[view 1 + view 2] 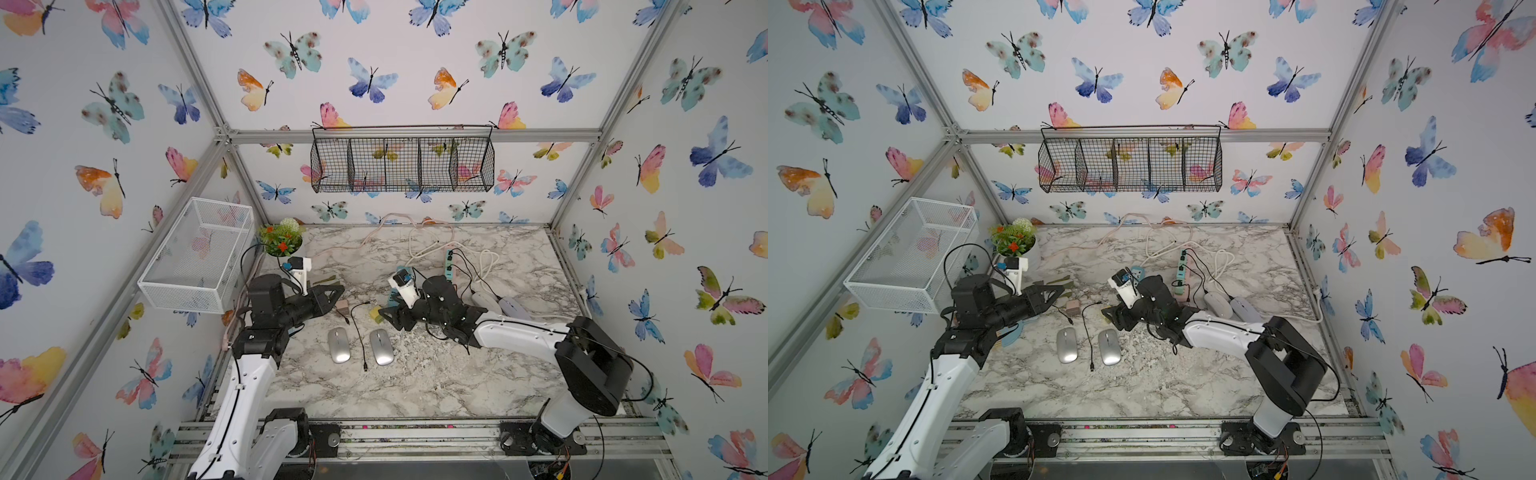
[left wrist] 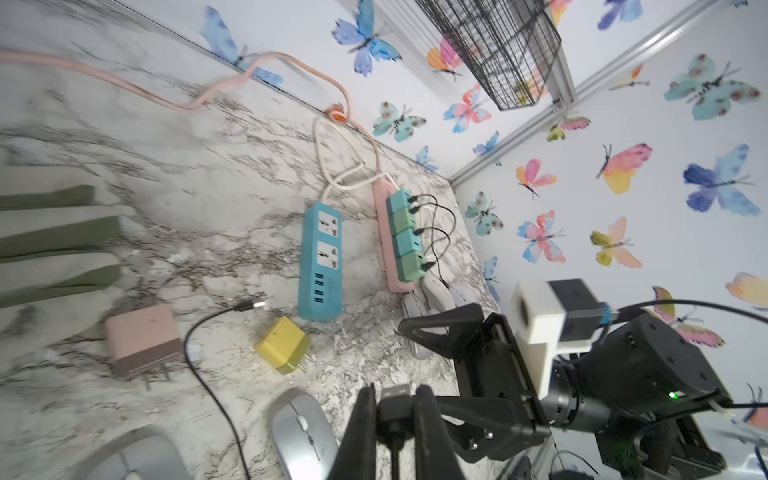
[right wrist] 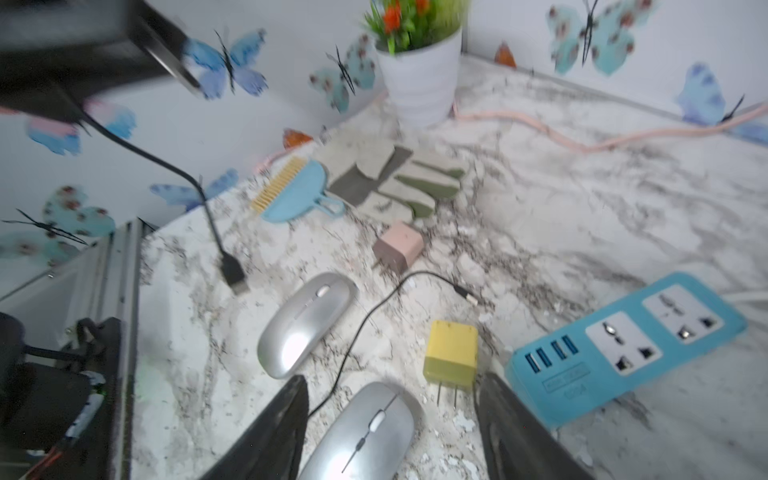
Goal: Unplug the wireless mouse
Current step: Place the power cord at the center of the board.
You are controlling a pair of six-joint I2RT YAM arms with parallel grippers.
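Two silver wireless mice lie side by side at the table's front middle, with a loose black cable between them. My right gripper hangs open well above the table; nothing is between its fingers. A yellow charger lies just ahead of it. My left gripper is shut on a black USB plug, held off the table to the left. That plug's cable hangs down to a free plug.
A pink charger lies beyond the mice. A blue power strip and a pink strip with several chargers sit further back. Two more mice lie at the right. Gloves, a brush and a plant pot stand at the back left.
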